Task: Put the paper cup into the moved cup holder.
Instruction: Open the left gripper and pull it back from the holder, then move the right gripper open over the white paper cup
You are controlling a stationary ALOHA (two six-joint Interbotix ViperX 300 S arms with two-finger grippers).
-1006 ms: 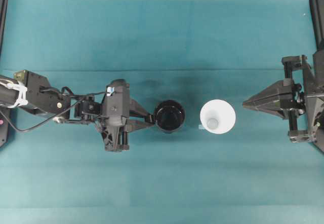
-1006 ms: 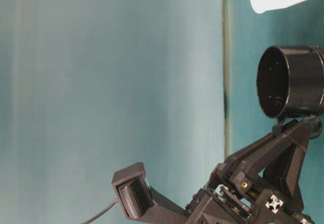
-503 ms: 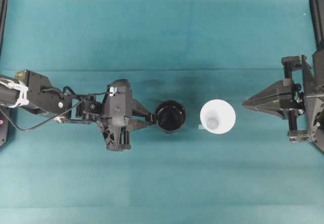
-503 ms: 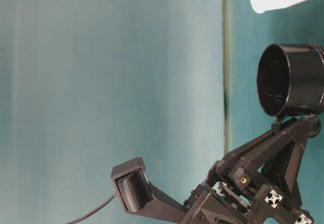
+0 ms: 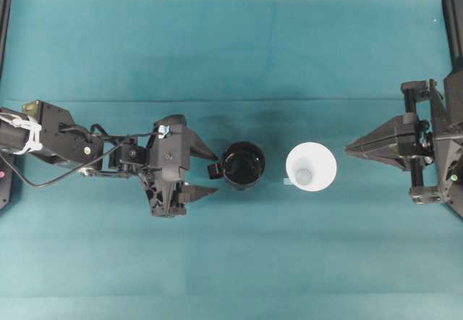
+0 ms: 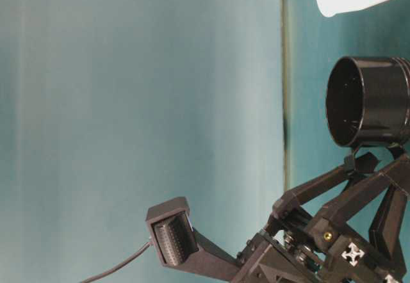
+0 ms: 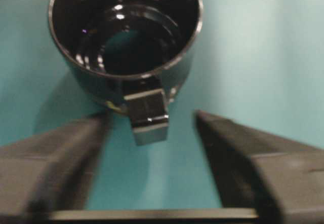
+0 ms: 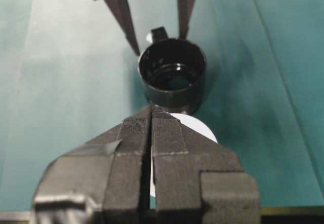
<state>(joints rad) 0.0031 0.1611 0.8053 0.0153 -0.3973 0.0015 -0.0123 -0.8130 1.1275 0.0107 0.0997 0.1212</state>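
Observation:
The black cup holder (image 5: 243,165) stands upright on the teal cloth near the middle, its small handle (image 5: 215,169) pointing left. My left gripper (image 5: 215,171) is open, one finger on each side of that handle without touching it; the left wrist view shows the handle (image 7: 148,113) free between the spread fingers (image 7: 217,138). The white paper cup (image 5: 311,166) stands upright just right of the holder. My right gripper (image 5: 349,147) is shut with nothing in it, its tip a little right of the paper cup (image 8: 201,128) and pointing at the cup holder (image 8: 172,74).
The teal cloth (image 5: 231,52) covers the whole table. Black frame posts (image 5: 453,23) stand at the far left and right edges. A small pale tag (image 5: 288,182) lies by the paper cup's left side.
My left gripper's jaws have spread apart and let go of the holder's handle. The holder, the paper cup and the right arm stay put.

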